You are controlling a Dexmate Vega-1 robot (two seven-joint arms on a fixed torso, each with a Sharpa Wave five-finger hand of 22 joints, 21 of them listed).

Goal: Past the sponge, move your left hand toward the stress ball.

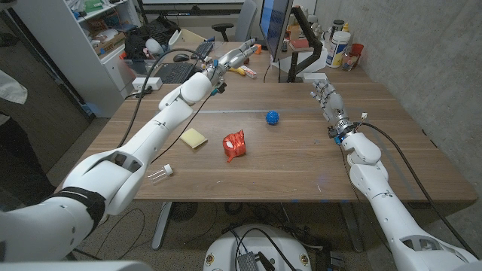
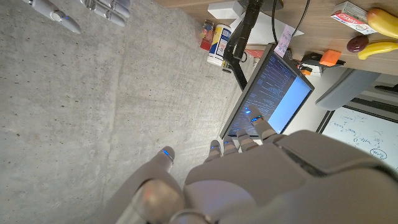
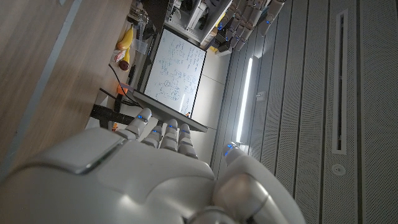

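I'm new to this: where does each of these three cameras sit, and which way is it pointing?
Head view: on the robot's head, looking down at the table; both arms, left hand, right hand.
Left wrist view: on the left wrist, looking along the left hand at a monitor and concrete wall.
Right wrist view: on the right wrist, looking along the right hand toward a whiteboard.
Shared: head and left wrist views show the monitor.

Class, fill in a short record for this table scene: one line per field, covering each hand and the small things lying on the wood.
left hand: raised over the table's far side, fingers apart, holding nothing
right hand: near the right edge, holding nothing
stress ball: blue, mid-table
sponge: yellow, left of the red wrapper
near-left edge: small clear tube
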